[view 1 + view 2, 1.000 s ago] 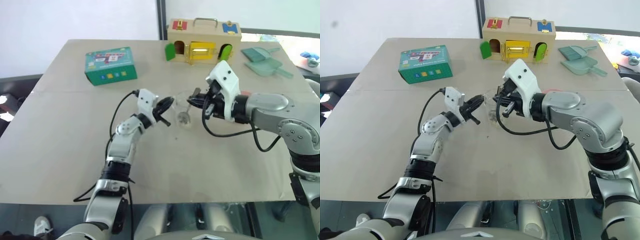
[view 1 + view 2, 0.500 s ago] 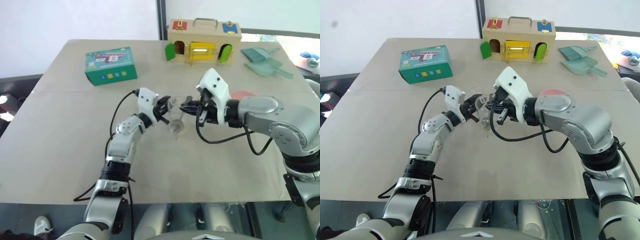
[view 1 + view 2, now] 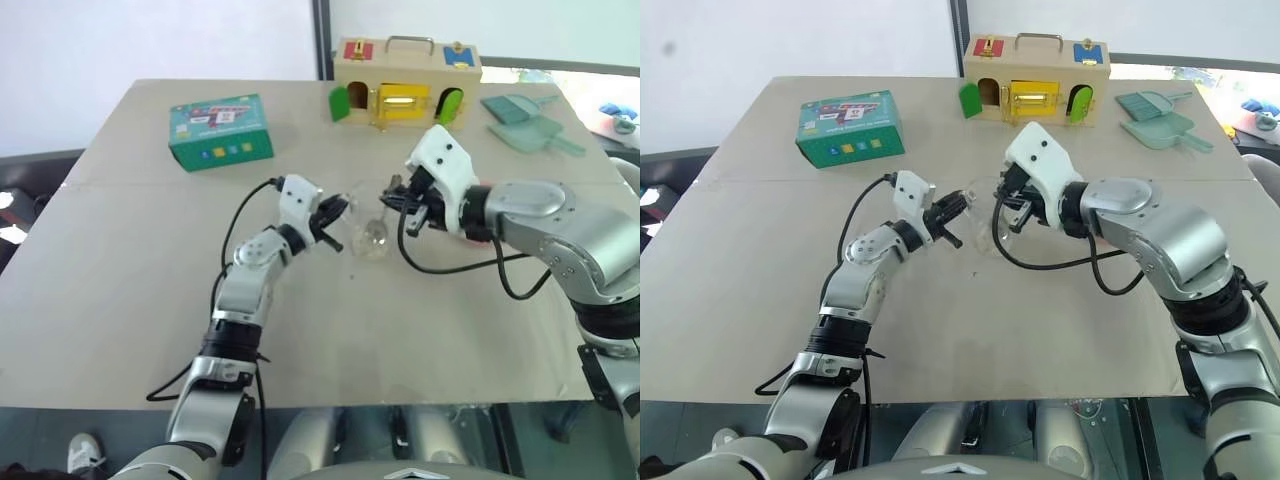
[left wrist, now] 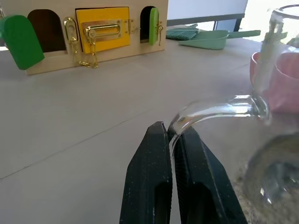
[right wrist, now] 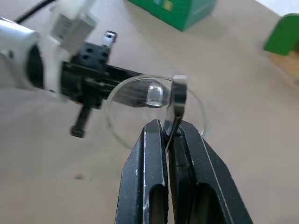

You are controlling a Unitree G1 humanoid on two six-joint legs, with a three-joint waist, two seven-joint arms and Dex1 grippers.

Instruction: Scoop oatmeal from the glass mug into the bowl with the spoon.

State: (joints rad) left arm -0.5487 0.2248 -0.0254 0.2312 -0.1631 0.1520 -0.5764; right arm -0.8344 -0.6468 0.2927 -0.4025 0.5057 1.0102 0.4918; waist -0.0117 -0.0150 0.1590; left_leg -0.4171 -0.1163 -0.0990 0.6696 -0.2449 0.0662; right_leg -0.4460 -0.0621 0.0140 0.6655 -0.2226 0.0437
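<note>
Your left gripper (image 4: 172, 140) is pinching the clear handle of the glass mug (image 3: 367, 222), which is standing near the middle of the table (image 3: 120, 300). Your right gripper (image 5: 169, 133) is clamping the spoon (image 5: 176, 100) by its handle, with the spoon reaching over the mug's rim. The pink bowl (image 4: 280, 81) is sitting to the right of the mug.
</note>
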